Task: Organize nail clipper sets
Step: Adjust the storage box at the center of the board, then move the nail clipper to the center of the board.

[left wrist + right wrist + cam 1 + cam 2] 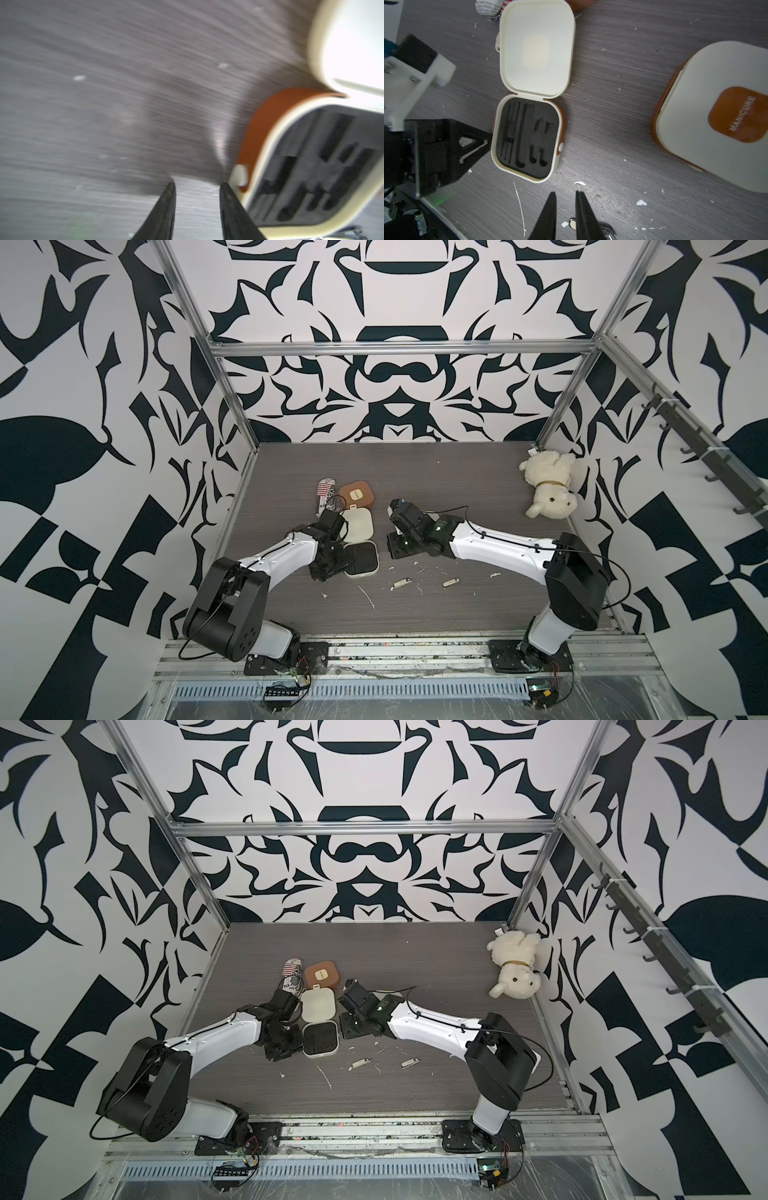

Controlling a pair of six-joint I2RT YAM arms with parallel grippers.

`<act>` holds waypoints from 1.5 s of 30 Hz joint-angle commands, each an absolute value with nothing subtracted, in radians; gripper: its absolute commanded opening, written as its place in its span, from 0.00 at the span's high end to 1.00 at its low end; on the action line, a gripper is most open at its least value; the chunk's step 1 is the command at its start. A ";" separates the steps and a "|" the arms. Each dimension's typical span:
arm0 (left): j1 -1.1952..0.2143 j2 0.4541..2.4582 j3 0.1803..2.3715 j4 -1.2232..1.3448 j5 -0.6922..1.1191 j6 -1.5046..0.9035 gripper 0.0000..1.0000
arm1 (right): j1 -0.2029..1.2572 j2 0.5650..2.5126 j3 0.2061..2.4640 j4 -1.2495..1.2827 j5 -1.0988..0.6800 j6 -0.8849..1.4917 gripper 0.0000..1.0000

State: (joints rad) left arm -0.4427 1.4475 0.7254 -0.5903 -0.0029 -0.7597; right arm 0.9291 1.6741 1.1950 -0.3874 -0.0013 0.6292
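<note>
Grey, white-flecked tabletop [415, 472] bears an open cream case [360, 531]; patterned walls [395, 377] surround.

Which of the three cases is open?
The cream case with its lid folded back, black insert showing. The brown case and the MANICURE-labelled one are shut.

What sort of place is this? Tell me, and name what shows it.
Probably a robot test cell, not a home: an aluminium frame encloses the table, black-and-white patterned walls surround it, and a left arm and right arm are bolted to a rail at its front.
</note>
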 commanded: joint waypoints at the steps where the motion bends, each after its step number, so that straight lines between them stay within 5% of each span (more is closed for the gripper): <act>1: -0.496 1.499 0.732 -0.525 0.023 -0.809 0.61 | 0.927 1.606 1.181 -0.382 0.032 0.643 0.78; 7: -0.548 1.494 0.784 -0.543 0.004 -0.797 0.54 | 0.914 1.586 1.157 -0.382 0.037 0.647 0.78; 16: -0.333 1.399 0.793 -0.692 -0.049 -0.694 0.46 | 0.903 1.559 1.145 -0.370 0.031 0.642 0.78; 26: -0.221 1.667 0.964 -0.672 -0.068 -0.554 0.29 | 0.896 1.541 1.144 -0.365 0.014 0.638 0.78; 45: -0.197 1.949 1.278 -0.669 0.012 -0.339 0.32 | 0.871 1.569 1.154 -0.362 -0.005 0.633 0.78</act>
